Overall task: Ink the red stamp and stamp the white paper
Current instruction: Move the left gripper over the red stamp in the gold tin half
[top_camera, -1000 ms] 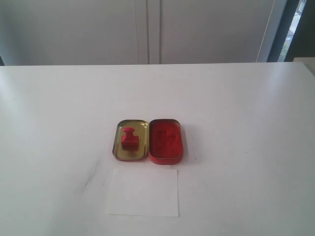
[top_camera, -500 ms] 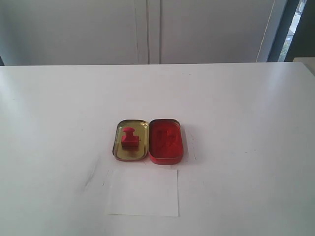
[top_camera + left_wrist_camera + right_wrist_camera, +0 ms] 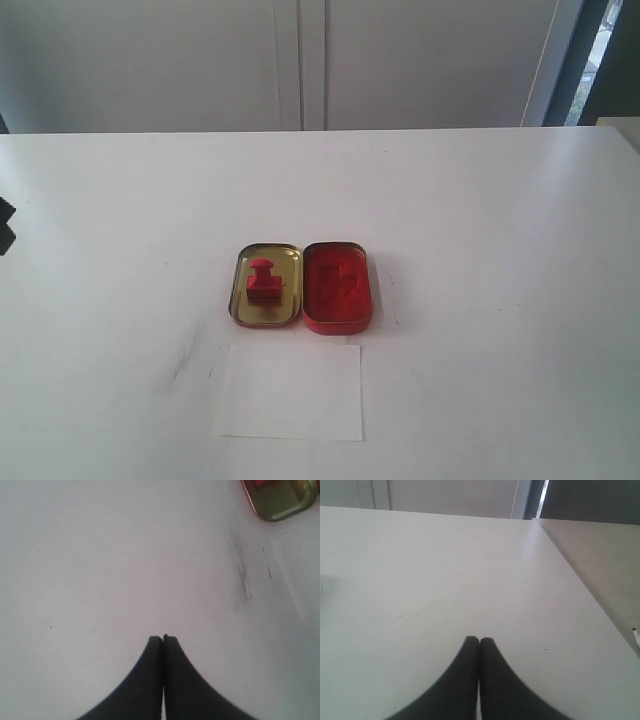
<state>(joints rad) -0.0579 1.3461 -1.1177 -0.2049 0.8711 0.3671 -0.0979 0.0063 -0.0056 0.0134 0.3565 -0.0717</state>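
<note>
Your red stamp [image 3: 264,281] stands upright, knob up, inside the gold lid [image 3: 265,313], which lies open on the white table [image 3: 480,220] with its long side touching the red ink-pad tin [image 3: 338,329]. From the tin the stamp is at nine o'clock. The white paper [image 3: 290,391] lies flat at six o'clock from the two tin halves, just clear of their near edges, and you cannot make out any mark on it from the exterior view. Your left gripper [image 3: 163,638] has its two dark fingers pressed together with nothing between them. It hangs over bare table, and its wrist camera catches a corner of the gold lid with a sliver of red in it and part of the white paper, well apart from the fingertips. In the exterior view a small dark shape [image 3: 5,225] shows at the far left edge (you cannot tell which part of the arm it is), and from there the stamp lies toward about four o'clock, well away across open tabletop. Your right gripper [image 3: 479,640] is likewise closed tight on nothing, over plain tabletop. None of the task's things appear in its wrist view, and it does not show in the exterior view.
</note>
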